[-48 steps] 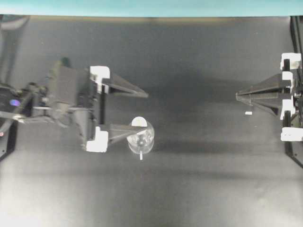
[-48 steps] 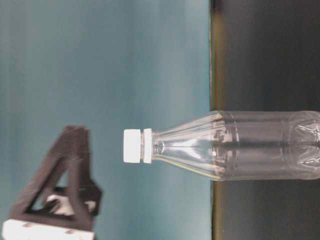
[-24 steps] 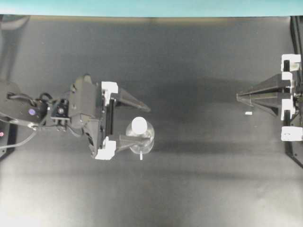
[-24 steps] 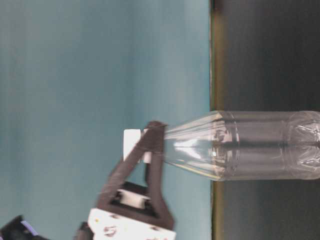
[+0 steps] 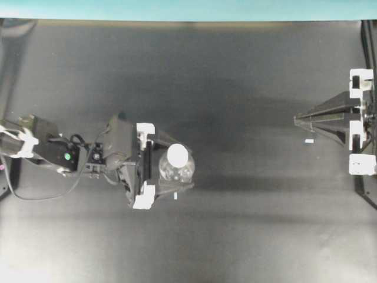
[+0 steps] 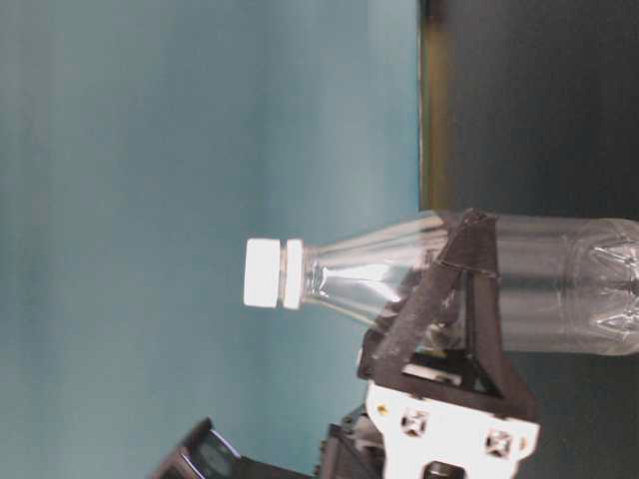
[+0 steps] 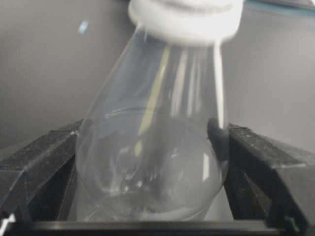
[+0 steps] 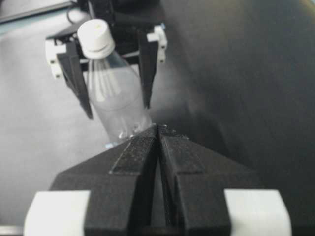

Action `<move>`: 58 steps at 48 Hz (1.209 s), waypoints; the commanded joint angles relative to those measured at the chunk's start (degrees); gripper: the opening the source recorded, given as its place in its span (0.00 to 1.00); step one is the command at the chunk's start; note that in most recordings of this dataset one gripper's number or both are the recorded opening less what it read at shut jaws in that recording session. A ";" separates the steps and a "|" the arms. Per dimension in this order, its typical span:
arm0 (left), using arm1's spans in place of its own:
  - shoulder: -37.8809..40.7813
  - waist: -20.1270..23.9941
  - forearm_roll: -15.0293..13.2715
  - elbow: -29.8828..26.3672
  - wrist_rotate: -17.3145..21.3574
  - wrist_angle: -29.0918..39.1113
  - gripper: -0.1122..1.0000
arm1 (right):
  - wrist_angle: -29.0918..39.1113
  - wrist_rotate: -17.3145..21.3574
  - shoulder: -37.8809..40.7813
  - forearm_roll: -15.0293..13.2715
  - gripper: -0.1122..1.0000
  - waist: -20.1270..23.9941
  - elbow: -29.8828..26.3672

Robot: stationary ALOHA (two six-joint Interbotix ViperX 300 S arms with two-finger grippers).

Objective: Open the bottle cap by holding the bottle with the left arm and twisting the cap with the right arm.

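dark tabletop point(image 5: 235, 236), teal wall point(image 6: 200, 150), small white scrap point(image 5: 308, 141)

Overhead: looks straight down on the whole dark table point(image 5: 247, 236).
Table-level: close, low side view, turned sideways.
Left wrist: very near, between its own fingers.
Right wrist: looks from afar across the table.
Shared: all four show the bottle point(image 5: 176, 167).
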 commanded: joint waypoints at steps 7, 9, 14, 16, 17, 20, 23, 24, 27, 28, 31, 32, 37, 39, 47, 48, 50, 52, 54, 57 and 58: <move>2.81 -0.09 0.26 0.09 -0.18 0.53 0.98 | -0.26 0.79 0.26 0.18 0.10 -0.18 -1.41; 3.25 0.00 0.26 0.09 -0.09 0.70 0.98 | -0.26 0.79 0.26 0.09 0.10 -0.18 -1.41; 4.13 0.00 0.26 0.35 -0.09 1.41 0.98 | -0.26 0.88 0.26 0.18 0.10 -0.18 -1.41; 4.39 0.00 0.26 0.35 -0.09 1.85 0.98 | -0.26 0.88 0.18 0.18 0.10 -0.18 -1.41; 4.48 0.00 0.26 0.35 -0.09 2.02 0.98 | -0.26 0.88 0.18 0.18 0.10 -0.18 -1.41; 4.48 0.09 0.26 0.35 -0.09 2.81 0.98 | -0.44 0.88 0.00 0.18 0.10 -0.18 -1.41; 4.48 0.18 0.26 0.44 -0.09 3.25 0.99 | -0.18 0.88 -0.09 0.18 0.10 -0.18 -1.41; 4.48 0.09 0.26 0.35 -0.09 3.34 0.99 | -0.09 0.88 -0.09 0.18 0.10 -0.18 -1.41; 4.57 0.18 0.26 0.35 0.00 3.87 0.99 | 0.26 0.88 -0.18 0.18 0.10 -0.18 -1.41; 4.57 0.18 0.26 0.44 0.00 4.04 0.99 | 0.53 0.88 -0.26 0.18 0.10 -0.18 -1.41; 4.66 0.18 0.26 0.44 0.09 4.39 0.99 | 1.14 0.97 -0.18 0.18 0.10 -0.18 -1.49; 4.75 0.18 0.26 0.44 0.09 4.48 0.99 | 1.41 0.97 -0.26 0.18 0.10 -0.09 -1.58; 4.83 0.26 0.26 0.44 0.09 4.57 0.99 | 4.04 0.97 -0.09 0.35 0.10 0.44 -2.20; 4.92 0.35 0.26 0.35 0.09 4.57 0.98 | 4.57 0.97 -0.09 0.44 0.10 0.70 -2.55; 4.92 0.62 0.26 0.26 0.79 5.10 0.93 | 6.50 0.97 0.35 1.76 0.10 1.93 -4.92; 4.92 0.62 0.26 0.18 0.97 5.27 0.92 | 7.12 0.97 0.53 1.93 0.10 2.02 -5.10; 4.92 0.62 0.26 0.18 1.49 5.63 0.90 | 8.79 1.05 0.97 2.46 0.10 2.46 -5.80; 4.92 0.44 0.26 0.18 2.20 6.06 0.89 | 11.07 1.05 1.67 3.16 0.10 2.81 -6.59; 4.92 0.26 0.26 0.18 2.90 6.24 0.89 | 13.45 1.05 2.55 4.22 0.10 3.16 -7.56; 4.92 0.18 0.26 0.18 3.60 6.42 0.89 | 16.88 1.05 4.31 5.36 0.10 3.60 -9.40; 4.92 0.09 0.26 0.09 3.78 6.50 0.89 | 18.02 0.97 4.92 5.62 0.10 3.78 -10.11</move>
